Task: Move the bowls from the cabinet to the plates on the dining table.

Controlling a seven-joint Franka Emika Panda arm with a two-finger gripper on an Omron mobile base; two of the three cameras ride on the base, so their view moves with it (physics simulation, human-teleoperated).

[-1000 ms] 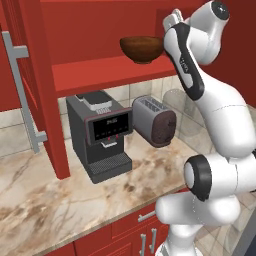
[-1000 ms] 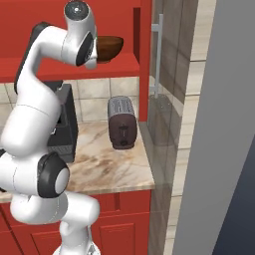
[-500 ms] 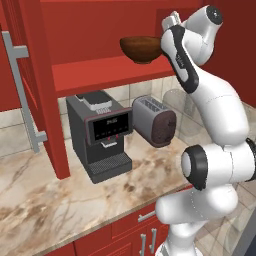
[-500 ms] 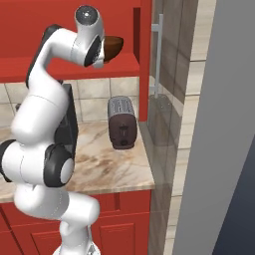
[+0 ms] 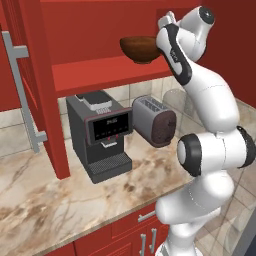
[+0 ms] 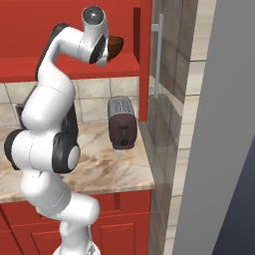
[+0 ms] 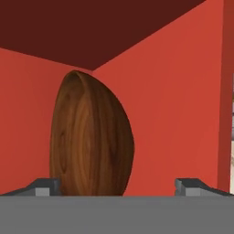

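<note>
- Hand (image 7: 117,185) stands spread wide with nothing between its tips; from my hand camera I see the two dark fingertips (image 7: 43,186) well apart, low in the view.
- Just ahead of the hand sits the dark brown bowl (image 7: 91,137); the view is rolled, so the bowl looks tipped on its side, its wood-grained outer wall facing me.
- From the left base camera I see that bowl (image 5: 141,48) upright on the red shelf (image 5: 100,72) of the cabinet (image 5: 35,90), with the arm's wrist right beside its right edge; I cannot tell whether they touch.
- From the right base camera the bowl (image 6: 114,47) peeks out from behind the arm's wrist, on the same shelf.
- Below the shelf, on the marble tabletop (image 5: 45,200), I see a dark coffee machine (image 5: 100,135) and, just beside it, a silver toaster (image 5: 155,120).
- One cabinet door hangs open at left, its long silver handle (image 5: 22,95) facing me.
</note>
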